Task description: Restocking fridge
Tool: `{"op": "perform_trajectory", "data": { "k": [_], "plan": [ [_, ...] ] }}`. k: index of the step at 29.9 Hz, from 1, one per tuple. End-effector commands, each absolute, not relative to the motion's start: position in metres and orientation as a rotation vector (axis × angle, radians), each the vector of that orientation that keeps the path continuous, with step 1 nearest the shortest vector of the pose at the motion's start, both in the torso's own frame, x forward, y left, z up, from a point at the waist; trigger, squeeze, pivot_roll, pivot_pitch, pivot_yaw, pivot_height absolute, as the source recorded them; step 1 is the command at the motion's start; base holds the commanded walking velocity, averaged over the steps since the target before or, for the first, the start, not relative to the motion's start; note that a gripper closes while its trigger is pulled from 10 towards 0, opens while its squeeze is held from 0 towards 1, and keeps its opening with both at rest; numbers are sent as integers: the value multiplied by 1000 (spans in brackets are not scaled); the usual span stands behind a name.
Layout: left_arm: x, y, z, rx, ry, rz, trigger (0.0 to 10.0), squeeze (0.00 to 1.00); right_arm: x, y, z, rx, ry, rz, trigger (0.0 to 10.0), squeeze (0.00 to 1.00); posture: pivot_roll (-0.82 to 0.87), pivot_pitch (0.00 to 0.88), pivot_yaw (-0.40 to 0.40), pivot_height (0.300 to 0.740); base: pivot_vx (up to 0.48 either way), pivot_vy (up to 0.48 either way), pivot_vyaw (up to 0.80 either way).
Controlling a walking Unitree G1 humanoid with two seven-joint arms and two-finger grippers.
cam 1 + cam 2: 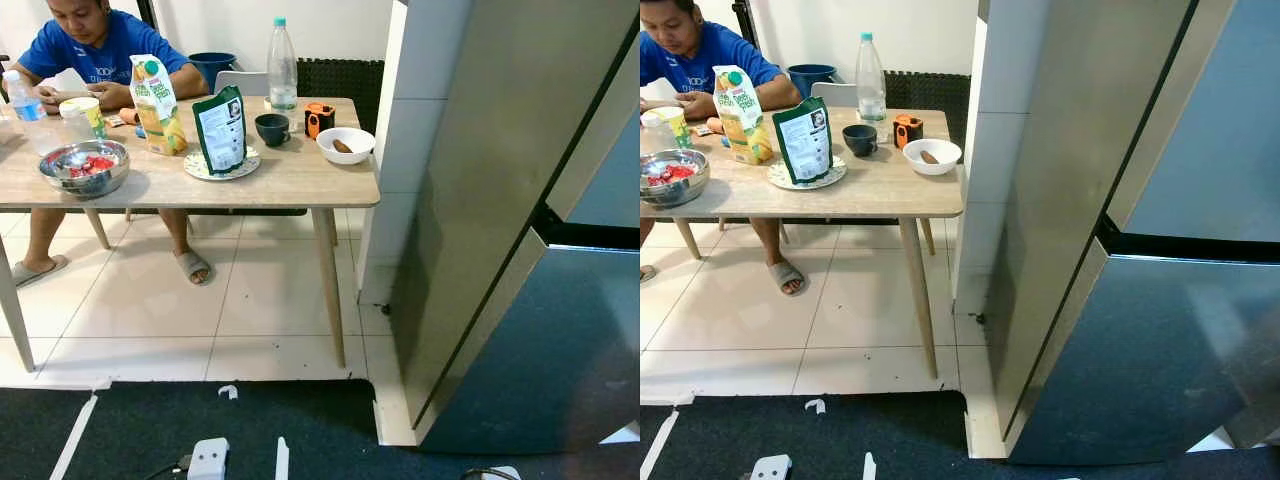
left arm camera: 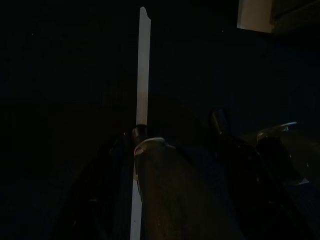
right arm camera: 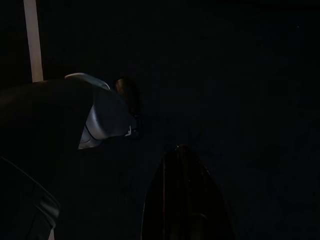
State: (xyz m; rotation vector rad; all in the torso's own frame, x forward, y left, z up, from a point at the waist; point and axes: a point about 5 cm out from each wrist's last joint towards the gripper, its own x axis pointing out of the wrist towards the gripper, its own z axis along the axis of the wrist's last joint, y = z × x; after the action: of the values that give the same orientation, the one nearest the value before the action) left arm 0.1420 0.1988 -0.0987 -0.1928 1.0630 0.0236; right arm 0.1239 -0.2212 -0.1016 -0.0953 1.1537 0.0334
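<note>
Fridge [image 1: 1120, 230]: stood at the right, near side, both doors closed; dark lower door below a grey upper one, no handle made out.
Table [image 1: 290, 180]: stood left of the fridge, well apart from the doors, with a tiled pillar between.
Juice carton [image 1: 156, 103]: upright left of the table's middle, just in front of a seated person [image 1: 95, 45]; judged fairly heavy if full, stiff cardboard, best taken across the flat sides at mid-height.
Green pouch [image 1: 221, 130]: stood upright on a plate [image 1: 222, 168] near the table's middle; judged light, soft and crushable, likely to buckle; best pinched low on the body.
Tall bottle [image 1: 282, 65]: at the far edge, clear plastic, partly filled; judged smooth and slippery, best gripped around the middle.
Steel bowl [image 1: 84, 166]: near left edge, red pieces inside; judged awkward for two fingers, rim grip only.
Cup [image 1: 271, 128] and white bowl [image 1: 345, 144]: right half of table, judged breakable.
Left gripper [image 2: 175, 165]: hung low over dark floor beside a white tape strip [image 2: 142, 65]; whether fingers were spread or closed, could not tell.
Right gripper [image 3: 182, 195]: hung idle over dark floor; finger state could not be told.
</note>
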Motion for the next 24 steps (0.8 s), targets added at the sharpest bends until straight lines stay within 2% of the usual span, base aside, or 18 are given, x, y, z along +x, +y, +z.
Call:
{"op": "perform_trajectory", "data": {
  "k": [1,24],
  "plan": [
    [138,199,-100,-197,1075,31,10000,0,124,-224,-101,-102,1148,30,10000,0,-18,4,-26,740,0,0,0],
    [138,199,-100,-202,1075,37,10000,0,124,-223,-101,-118,1149,45,10000,0,-32,24,-29,740,0,0,0]
  ]
}}
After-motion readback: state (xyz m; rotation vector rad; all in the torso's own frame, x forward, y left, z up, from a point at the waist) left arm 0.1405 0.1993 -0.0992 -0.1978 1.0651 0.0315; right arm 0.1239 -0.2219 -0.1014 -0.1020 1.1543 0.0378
